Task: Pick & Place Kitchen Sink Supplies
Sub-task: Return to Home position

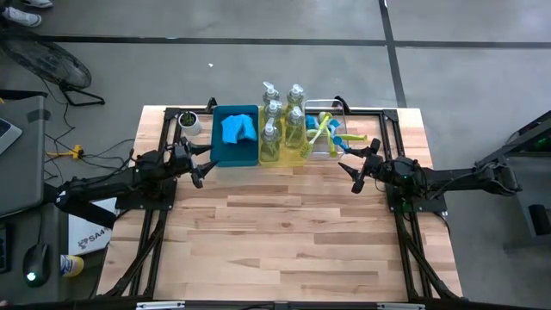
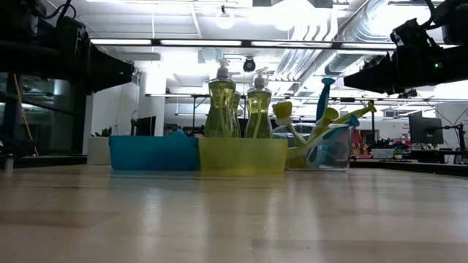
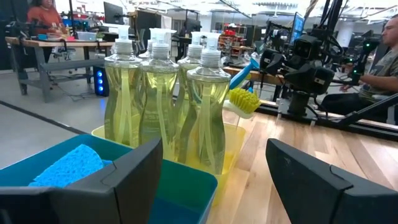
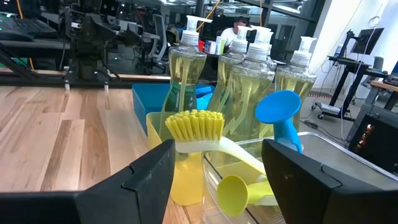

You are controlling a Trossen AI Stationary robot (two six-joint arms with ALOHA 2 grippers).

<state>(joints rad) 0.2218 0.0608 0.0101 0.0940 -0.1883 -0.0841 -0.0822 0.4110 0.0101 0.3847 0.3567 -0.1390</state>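
Note:
Several clear pump bottles of yellowish-green soap (image 1: 282,125) (image 3: 163,99) stand upright in a yellow bin (image 2: 242,155). Bright-blue sponges (image 1: 238,129) (image 3: 67,167) lie in a teal bin (image 1: 234,136) to its left. Dish brushes, yellow-green (image 4: 199,134) and blue (image 4: 281,118), lean in a clear bin (image 1: 331,129) to its right. My left gripper (image 1: 200,164) hovers open, left of the teal bin. My right gripper (image 1: 360,168) hovers open, near the clear bin's front right corner.
A small white cup with dark contents (image 1: 188,121) stands left of the teal bin at the table's far edge. The three bins line the far side. Bare wooden tabletop (image 1: 284,232) stretches toward the near edge. People sit at desks beyond the table.

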